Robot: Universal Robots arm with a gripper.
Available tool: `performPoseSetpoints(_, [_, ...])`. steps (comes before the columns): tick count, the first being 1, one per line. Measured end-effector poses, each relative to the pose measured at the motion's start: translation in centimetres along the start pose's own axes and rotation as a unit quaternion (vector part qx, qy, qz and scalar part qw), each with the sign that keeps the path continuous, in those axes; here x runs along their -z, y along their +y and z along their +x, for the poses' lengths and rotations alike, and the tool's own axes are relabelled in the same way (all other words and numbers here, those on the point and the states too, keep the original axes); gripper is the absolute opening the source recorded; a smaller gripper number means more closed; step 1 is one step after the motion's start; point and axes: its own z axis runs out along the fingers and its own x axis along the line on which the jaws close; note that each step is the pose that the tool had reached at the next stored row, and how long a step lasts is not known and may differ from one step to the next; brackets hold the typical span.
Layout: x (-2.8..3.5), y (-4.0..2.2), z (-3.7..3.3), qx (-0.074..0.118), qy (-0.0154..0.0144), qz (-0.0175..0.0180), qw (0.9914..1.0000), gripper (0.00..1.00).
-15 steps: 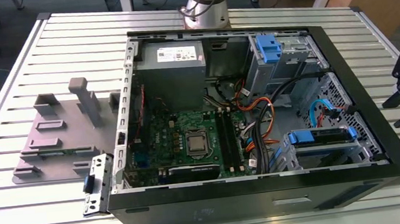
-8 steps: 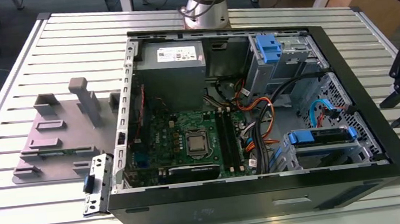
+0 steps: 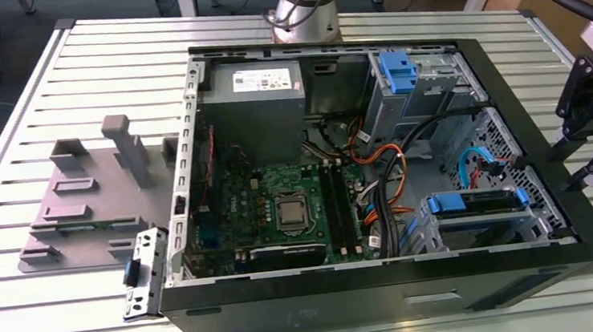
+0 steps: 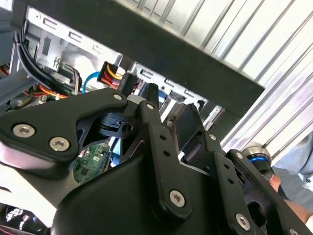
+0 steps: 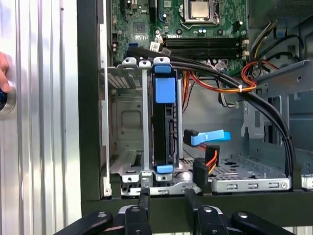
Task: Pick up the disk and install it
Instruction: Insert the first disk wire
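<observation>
Blue-railed metal disk [image 5: 164,122]: stands on edge in the drive cage [image 5: 122,112], inside the computer case [image 3: 372,296]. Probably dense, rigid and shock-sensitive; best taken by the rail edges. Gripper [image 5: 166,193]: just outside the case wall, fingers parted, holding nothing.

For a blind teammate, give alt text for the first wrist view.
The disk, blue-railed, stands on edge in the drive cage of an open computer case. The gripper, jaws open and empty, hangs just outside that case.
</observation>
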Motion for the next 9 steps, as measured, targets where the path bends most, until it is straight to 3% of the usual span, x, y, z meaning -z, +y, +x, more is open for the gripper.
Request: performPoseSetpoints(9, [-0.07,0.44,-0.06,0.000,-0.0003,0.0000,1.00000,0.41])
